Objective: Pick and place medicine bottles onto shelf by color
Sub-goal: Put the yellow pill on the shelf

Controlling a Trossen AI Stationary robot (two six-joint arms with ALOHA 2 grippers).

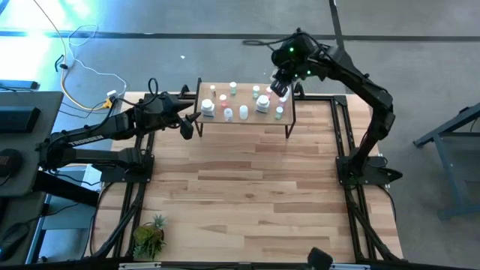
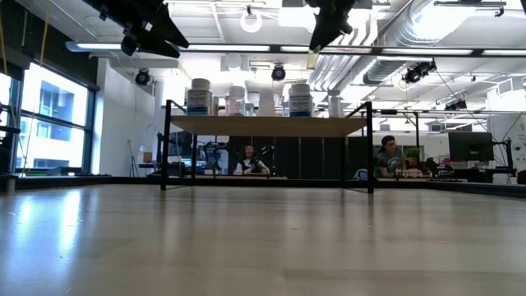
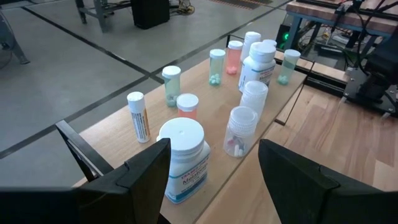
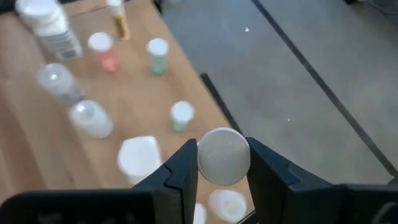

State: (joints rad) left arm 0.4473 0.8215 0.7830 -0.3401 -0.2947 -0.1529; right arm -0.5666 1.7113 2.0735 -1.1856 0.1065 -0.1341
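Bottle (image 4: 224,155) with a white round cap sits pinched between the fingers of the right end effector (image 4: 222,167), cap facing the wrist camera, so its long axis runs at a clear slant down toward the shelf (image 1: 247,120). In the low view the same bottle (image 2: 313,56) hangs clear above the shelf top, not touching anything. High view puts the right end effector (image 1: 279,88) over the shelf's right end, above the cluster already standing there.

Key relation: drop spot lies below and slightly to one side of the held bottle, and the gap is mostly vertical. Right wrist view shows a white cap (image 4: 227,204) almost under the held one and a green-tinted vial (image 4: 181,116) just beside that. A straight descent looks likely to land on a neighbour; judged need is a small sideways shift onto bare board first. Held bottle's colour group can't be read from the cap alone.

Left end effector (image 3: 211,174) is spread wide and empty, level with the shelf's left end, with the big white-lidded bottle (image 3: 181,158) just ahead between its fingers but not gripped. Left arm (image 1: 112,127) is nearer that end; right arm owns the placement.
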